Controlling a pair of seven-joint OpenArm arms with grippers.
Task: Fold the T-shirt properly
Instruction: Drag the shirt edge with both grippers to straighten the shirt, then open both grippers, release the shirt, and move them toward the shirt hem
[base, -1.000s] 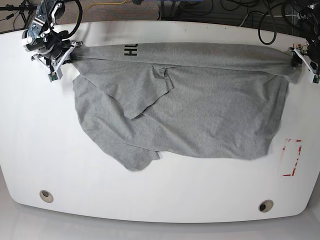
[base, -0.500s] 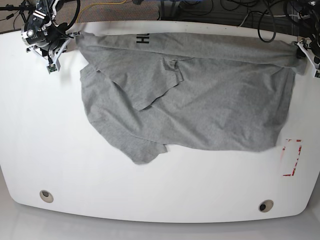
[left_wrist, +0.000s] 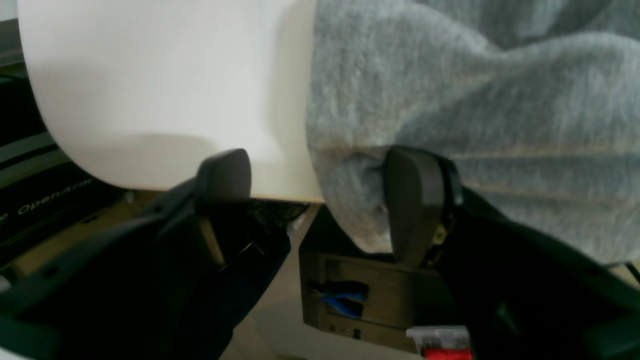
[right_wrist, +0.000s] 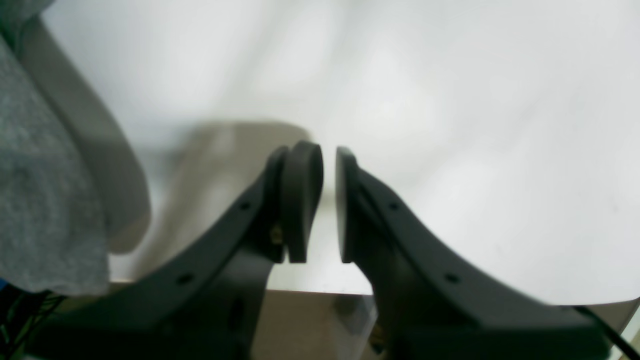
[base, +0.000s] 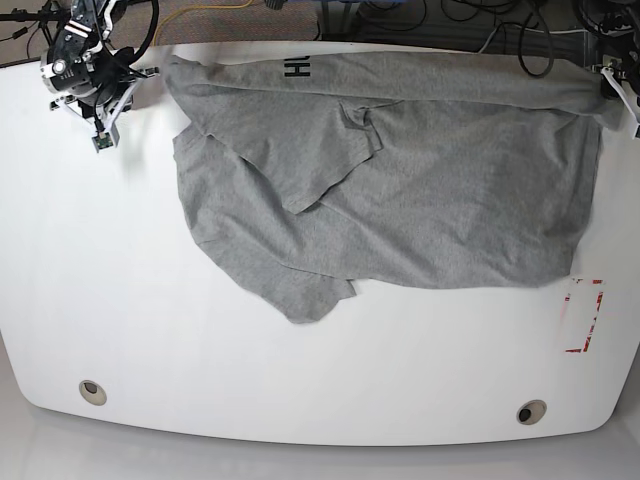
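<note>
The grey T-shirt (base: 440, 190) lies crumpled and spread along the far side of the white table (base: 300, 380), black lettering (base: 297, 68) near its far edge. At the far right corner my left gripper (base: 622, 92) stands open. In the left wrist view its jaws (left_wrist: 320, 185) are wide apart, and a bunch of T-shirt (left_wrist: 350, 200) hangs over the table edge against the right finger (left_wrist: 415, 200). My right gripper (base: 108, 112) hovers at the far left corner, apart from the shirt. Its pads (right_wrist: 329, 200) are nearly together and hold nothing. Grey cloth (right_wrist: 45, 200) shows at that view's left edge.
A red-outlined mark (base: 583, 315) sits on the table near the right edge. Two round holes (base: 92, 391) (base: 531, 411) lie near the front edge. Cables (base: 450, 20) run beyond the far edge. A dark box (left_wrist: 350, 290) stands below the table edge.
The whole T-shirt has slid to the right and toward the far edge. Its left corner has come away from my right gripper, and the left arm has drawn back to the far right.
</note>
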